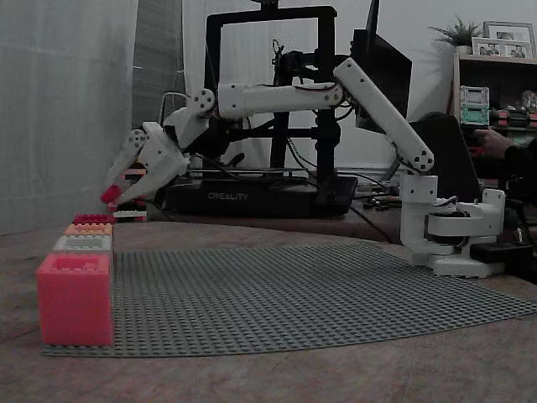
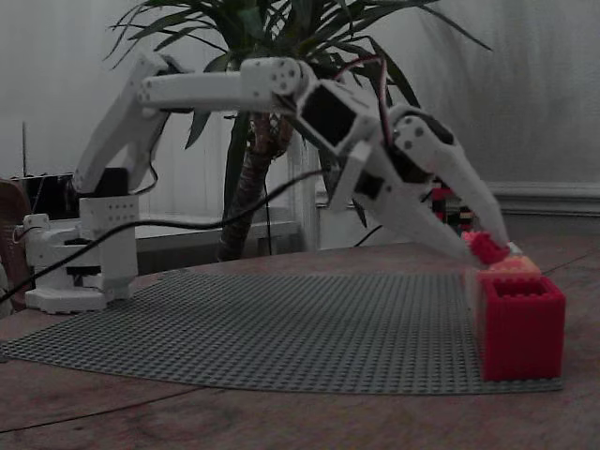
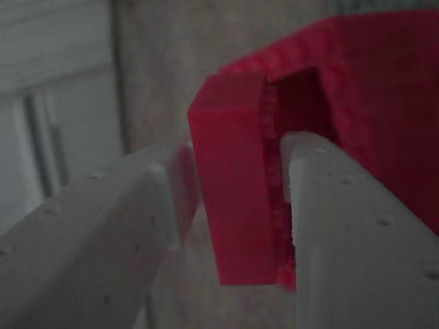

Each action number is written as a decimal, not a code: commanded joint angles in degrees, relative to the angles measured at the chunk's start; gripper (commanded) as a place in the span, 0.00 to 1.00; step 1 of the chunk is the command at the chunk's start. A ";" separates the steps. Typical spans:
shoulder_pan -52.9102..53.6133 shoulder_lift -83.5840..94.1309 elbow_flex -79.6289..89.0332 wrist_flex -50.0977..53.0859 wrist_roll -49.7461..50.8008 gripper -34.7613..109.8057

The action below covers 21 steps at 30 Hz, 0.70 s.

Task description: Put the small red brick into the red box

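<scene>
Gripper (image 1: 120, 190) clamped on small red brick (image 3: 230, 192), hovering near red box (image 2: 521, 323), not yet in.

Wrist view: both fingers pinch the brick's long sides, brick end sticks out past the tips, grip looks firm. Box's dark opening is at 1 o'clock from the brick, so not lined up yet, by my read. In a fixed view the brick hangs above the box rim, box at roughly 5 o'clock from it; orange box (image 2: 514, 265) just behind, both on grey baseplate (image 1: 294, 294). Depth offset can't be told. To do it well: nudge toward 1 o'clock until the brick centres over the cavity, lower with the brick tilted as held, release only once its end is inside the walls. Risk: clipping the rim or dropping into the orange box.
</scene>
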 commanded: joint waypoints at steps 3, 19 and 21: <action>0.00 0.26 -5.80 -2.90 -1.14 0.24; -1.58 -1.93 -7.29 -4.13 1.32 0.33; -1.67 -1.58 -7.29 -3.78 1.23 0.33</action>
